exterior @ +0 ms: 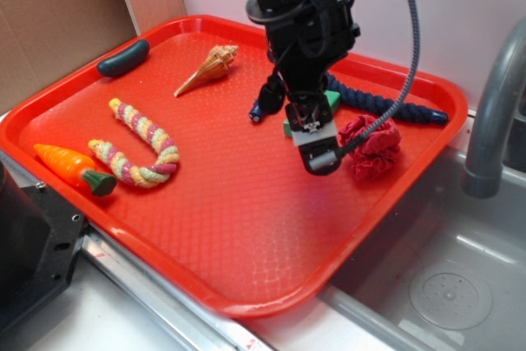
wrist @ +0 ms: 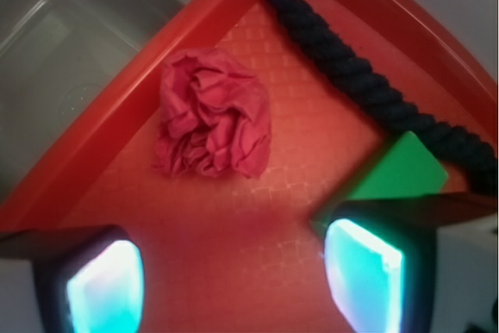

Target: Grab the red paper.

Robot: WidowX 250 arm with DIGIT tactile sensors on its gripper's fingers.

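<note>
The red paper (exterior: pixel 371 148) (wrist: pixel 212 114) is a dark crimson crumpled ball lying on the red tray (exterior: pixel 230 203) near its right rim. My gripper (exterior: pixel 316 144) (wrist: pixel 234 278) hangs just left of the ball in the exterior view. It is open, and only bare tray floor shows between its two glowing pads (wrist: pixel 105 290). In the wrist view the ball lies ahead of the fingers, slightly left of centre, apart from both pads.
A green block (wrist: pixel 401 168) and a dark blue rope (exterior: pixel 386 106) (wrist: pixel 366 83) lie close behind and right of the gripper. Further left on the tray are a seashell (exterior: pixel 209 67), a striped rope (exterior: pixel 144 145), a toy carrot (exterior: pixel 72 167) and a dark green piece (exterior: pixel 123 57). A sink (exterior: pixel 444 269) and faucet (exterior: pixel 493 113) border the tray's right side.
</note>
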